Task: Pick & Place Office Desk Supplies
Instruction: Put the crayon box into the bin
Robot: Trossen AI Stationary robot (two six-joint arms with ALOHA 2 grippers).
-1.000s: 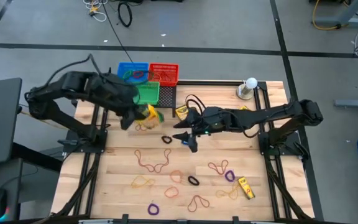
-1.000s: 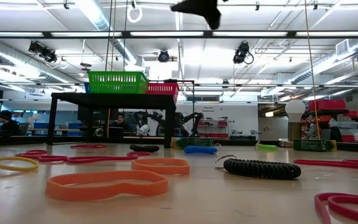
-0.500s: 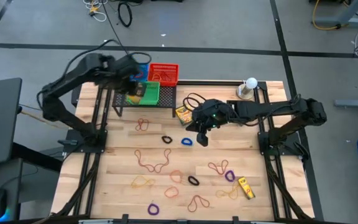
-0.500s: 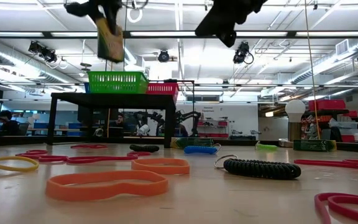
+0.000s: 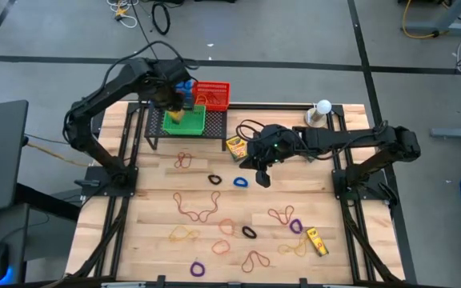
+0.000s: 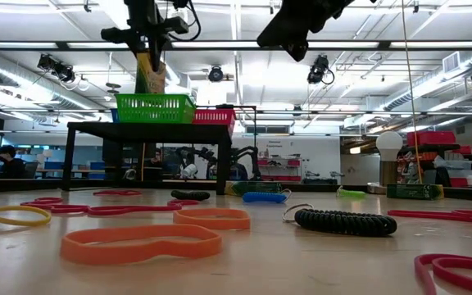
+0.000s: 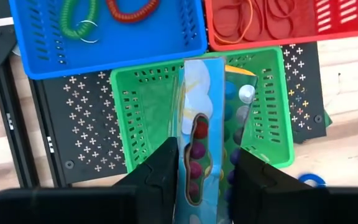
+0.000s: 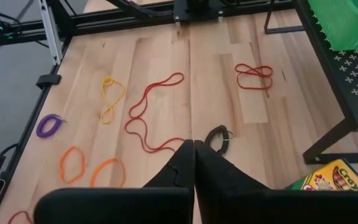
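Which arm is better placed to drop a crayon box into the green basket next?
Left. The left gripper already clamps a crayon box directly above the green basket. The right gripper hangs shut and empty over the table.

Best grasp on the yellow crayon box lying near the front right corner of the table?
The yellow crayon box lies flat on the wooden table, angled diagonally, apart from the bands around it. Probably come straight down and close across its two long edges at mid-length, jaws turned square to its long axis. The right gripper, nearer and shut empty, seems the natural choice; the left gripper holds another crayon box.
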